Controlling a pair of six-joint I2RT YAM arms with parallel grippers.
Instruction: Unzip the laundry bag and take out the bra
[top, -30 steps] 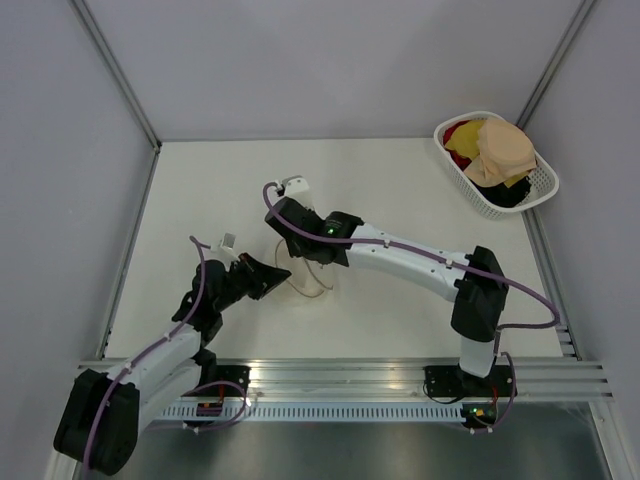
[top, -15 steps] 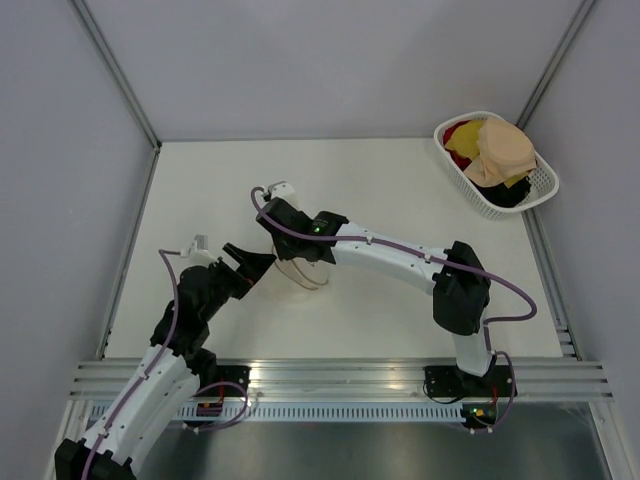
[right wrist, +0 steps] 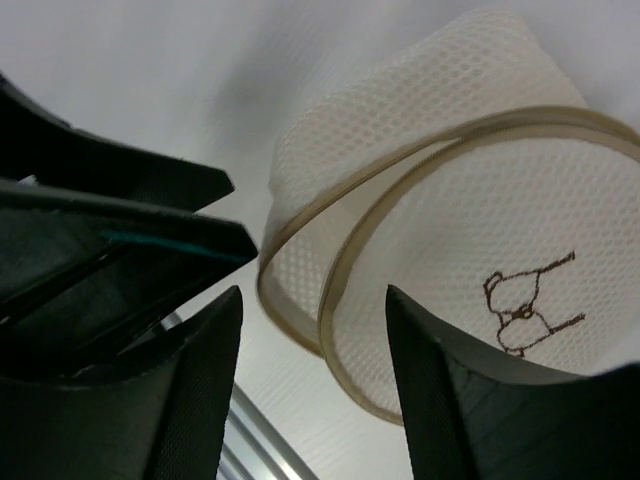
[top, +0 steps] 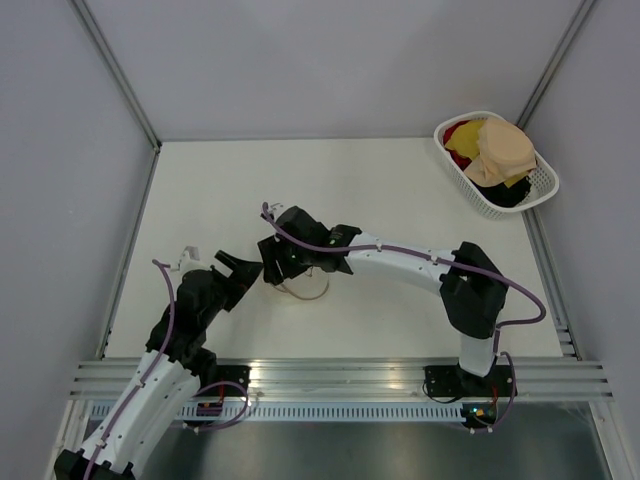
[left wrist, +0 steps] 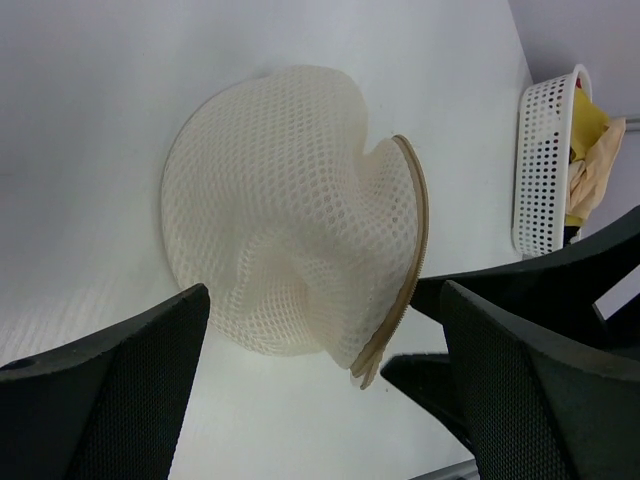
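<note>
the small dome-shaped pouch of translucent white mesh, the laundry bag [top: 306, 286], lies on the white desk [top: 400, 190], left of the middle and nearer the near edge than the far one. it rests on its side and its mesh is crumpled into soft folds. the tan zip rim [right wrist: 335, 330] runs in two loops that stand parted from each other. behind them is the round white disc panel with the small brown bra outline [right wrist: 525, 300].

the left gripper [left wrist: 322, 300] is spread wide. its two dark fingers sit either side of the pouch in the left wrist view, and neither touches the mesh. the right gripper [right wrist: 312, 295] comes at the pouch from the right side of the desk. its jaws are parted too, and the zip rim shows in the gap between them, not pinched. from above, the two grippers sit close together at the pouch's left end.

the soft peach-beige padded bra [top: 503, 150] is well away from the pouch. it lies on top of the pile in the white plastic lattice basket [top: 541, 186] at the far right corner of the desk. yellow cloth [top: 468, 134], red cloth [top: 454, 137] and black cloth [top: 510, 196] lie under and around it.
</note>
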